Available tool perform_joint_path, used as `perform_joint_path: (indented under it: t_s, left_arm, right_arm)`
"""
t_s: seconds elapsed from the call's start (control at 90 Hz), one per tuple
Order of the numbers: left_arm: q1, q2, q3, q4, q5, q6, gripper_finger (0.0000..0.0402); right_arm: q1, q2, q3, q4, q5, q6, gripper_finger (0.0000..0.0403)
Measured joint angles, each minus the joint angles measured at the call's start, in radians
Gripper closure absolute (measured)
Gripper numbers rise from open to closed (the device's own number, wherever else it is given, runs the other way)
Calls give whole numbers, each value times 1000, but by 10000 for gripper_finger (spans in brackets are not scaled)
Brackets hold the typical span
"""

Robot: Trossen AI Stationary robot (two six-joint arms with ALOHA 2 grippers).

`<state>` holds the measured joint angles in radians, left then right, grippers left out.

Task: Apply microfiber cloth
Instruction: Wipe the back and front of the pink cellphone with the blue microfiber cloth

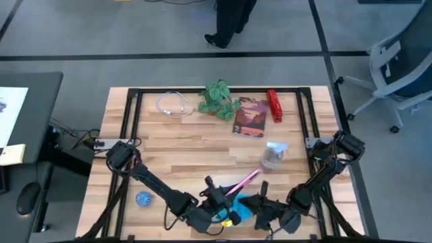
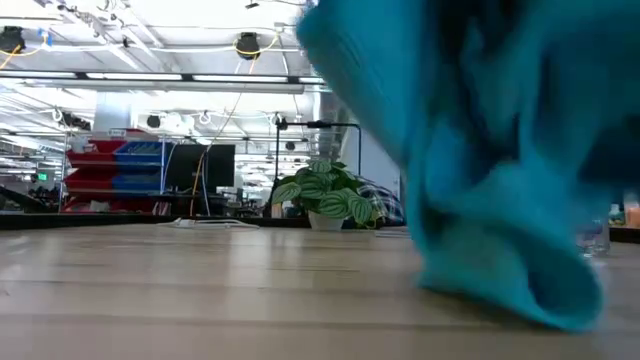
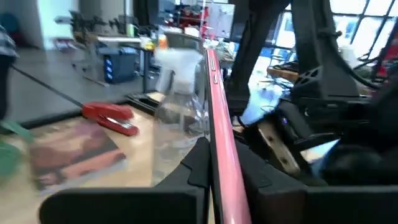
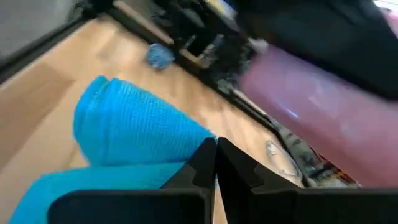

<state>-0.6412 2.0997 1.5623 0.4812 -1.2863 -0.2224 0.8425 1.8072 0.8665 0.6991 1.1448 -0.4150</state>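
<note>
The sky-blue microfiber cloth (image 1: 244,206) is near the table's front edge at the middle, and my right gripper (image 4: 215,155) is shut on it. In the low view the cloth (image 2: 480,170) fills the right side. Just to its left my left gripper (image 3: 211,149) is shut on a flat pink slab (image 1: 244,180), which the left wrist view shows edge-on (image 3: 214,93). The slab's broad pink face (image 4: 311,93) shows close beside the cloth in the right wrist view. My left gripper pinches the pink slab's two broad faces (image 3: 219,180) between its two fingers, at the slab's near end. The fingers lie along the slab, which stands on edge and reaches out past them toward the table's far right. My right gripper pinches a bunched part of the cloth (image 4: 186,158) between its shut fingertips; one layer or several, I cannot tell. The cloth hangs slack and rolled below the fingers. Its lower end (image 2: 540,290) rests on the table.
A clear spray bottle (image 1: 273,156) stands right behind the slab. Along the far edge are a white cable (image 1: 174,104), a potted plant (image 1: 217,99), a magazine (image 1: 250,116) and a red stapler (image 1: 275,106). A small blue ball (image 1: 143,198) lies front left.
</note>
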Motion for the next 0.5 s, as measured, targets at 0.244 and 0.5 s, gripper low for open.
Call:
perform_joint_path:
  t_s: [0.244, 0.5]
  left_arm:
    - [-43, -74, 0, -56, -84, 87, 391]
    - [-42, -71, 0, -281, -74, -161, 391]
  right_arm:
    - [-47, -11, -9, -15, -15, -1, 403]
    - [2, -10, -21, -551, -326, 656, 394]
